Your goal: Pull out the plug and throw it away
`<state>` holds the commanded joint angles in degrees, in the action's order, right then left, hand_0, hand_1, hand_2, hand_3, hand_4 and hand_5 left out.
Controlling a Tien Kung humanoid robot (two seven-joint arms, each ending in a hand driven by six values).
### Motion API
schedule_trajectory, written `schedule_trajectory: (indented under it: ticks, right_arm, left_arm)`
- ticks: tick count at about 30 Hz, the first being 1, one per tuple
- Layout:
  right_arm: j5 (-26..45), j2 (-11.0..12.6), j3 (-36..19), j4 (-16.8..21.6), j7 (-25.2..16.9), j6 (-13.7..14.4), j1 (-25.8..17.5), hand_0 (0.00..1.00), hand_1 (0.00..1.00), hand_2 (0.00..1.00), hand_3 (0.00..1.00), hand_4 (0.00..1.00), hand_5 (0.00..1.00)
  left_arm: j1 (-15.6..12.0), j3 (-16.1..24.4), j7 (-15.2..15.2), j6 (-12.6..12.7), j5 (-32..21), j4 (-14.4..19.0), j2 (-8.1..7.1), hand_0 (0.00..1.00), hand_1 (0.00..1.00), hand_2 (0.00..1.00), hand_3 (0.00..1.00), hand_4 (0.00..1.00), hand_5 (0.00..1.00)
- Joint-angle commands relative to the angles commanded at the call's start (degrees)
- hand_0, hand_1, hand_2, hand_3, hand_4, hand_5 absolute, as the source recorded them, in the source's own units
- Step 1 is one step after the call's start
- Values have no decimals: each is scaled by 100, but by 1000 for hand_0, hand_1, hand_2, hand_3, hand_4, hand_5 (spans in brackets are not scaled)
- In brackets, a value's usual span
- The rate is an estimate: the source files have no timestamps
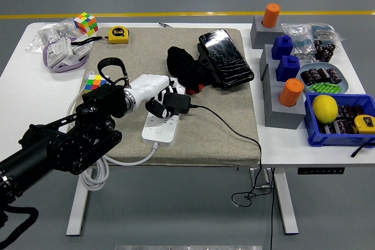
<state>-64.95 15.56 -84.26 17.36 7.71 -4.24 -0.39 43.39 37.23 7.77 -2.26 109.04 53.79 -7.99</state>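
The left hand [157, 95] grips the black plug [176, 103], white fingers curled around it. The plug sits at the far end of the white power strip [159, 129], which lies on the beige mat [205, 127] covering the bench [23, 86]. The plug's black cable [234, 130] trails right across the mat and off the bench edge.
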Motion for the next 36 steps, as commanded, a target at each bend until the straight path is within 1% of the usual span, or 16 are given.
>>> schedule_trajectory:
  ticks: [4, 5, 7, 9, 13, 15, 17, 20, 21, 24, 26, 28, 29, 35, 36]
  right_arm:
    - [-8, -5, -10, -6, 2, -3, -14, 566, 650, 670, 571, 972, 498]
    - [-9, -5, -10, -6, 2, -4, -18, 565, 650, 670, 570, 972, 497]
    - [-8, -8, -17, -4, 0, 0, -30, 565, 650, 670, 570, 972, 497]
    - [-10, -7, -17, -2, 0, -1, -29, 565, 650, 670, 570, 972, 497]
    - [-18, -23, -40, -5, -2, -6, -36, 565, 650, 670, 571, 971, 497]
    - [-17, -29, -46, -6, -3, -7, -35, 565, 650, 670, 571, 971, 497]
    - [-14, -32, -47, -3, -5, -7, -32, 566, 650, 670, 570, 971, 496]
    - [-8, -33, -39, -2, -5, -7, -24, 566, 650, 670, 570, 971, 496]
    - [-3, -34, -30, 1, -7, -5, -18, 566, 650, 670, 570, 971, 496]
    - [12, -34, -7, 10, -9, -1, -4, 566, 650, 671, 570, 971, 496]
    - [17, -32, -1, 13, -10, 2, 1, 566, 650, 671, 570, 971, 496]
    - [18, -31, 3, 9, -8, 0, -3, 566, 650, 671, 570, 971, 496]
    - [16, -31, 6, 5, -7, -4, -8, 566, 650, 671, 570, 971, 496]
    - [1, -35, -13, -16, -2, -20, -22, 565, 650, 671, 570, 971, 497]
    - [-2, -35, -16, -17, -1, -20, -22, 567, 650, 670, 571, 971, 496]
  left_arm:
    - [26, 68, -3, -48, 57, 52, -7, 362, 431, 458, 548, 697, 2]
    - [31, 80, 6, -63, 69, 57, -9, 348, 372, 416, 524, 718, 2]
    - [43, 116, 63, -148, 130, 110, -26, 348, 372, 416, 524, 718, 2]
    - [35, 152, 84, -169, 160, 189, -39, 348, 372, 416, 524, 718, 2]
    - [-16, 176, 53, -101, 87, 602, -41, 347, 370, 413, 524, 722, 2]
    - [-40, 123, 15, -37, -18, 803, -8, 347, 370, 413, 524, 722, 2]
    - [-69, -16, -43, 51, -153, 979, 64, 347, 377, 417, 531, 714, 2]
    - [-97, -194, -100, 110, -360, 1058, 172, 347, 377, 417, 531, 714, 2]
    - [-101, -298, -111, 128, -406, 1030, 259, 347, 377, 417, 531, 714, 2]
    - [-57, -523, -119, 162, -484, 814, 429, 359, 391, 422, 537, 721, 2]
    - [-22, -634, -113, 174, -513, 646, 499, 359, 391, 422, 537, 721, 2]
    - [5, -724, -111, 202, -530, 499, 539, 359, 391, 422, 537, 721, 2]
    - [18, -768, -113, 218, -543, 420, 555, 385, 436, 451, 555, 746, 2]
    - [45, -836, -138, 312, -523, 198, 585, 385, 436, 451, 555, 746, 2]
    - [48, -838, -141, 327, -510, 179, 587, 469, 542, 525, 570, 790, 2]
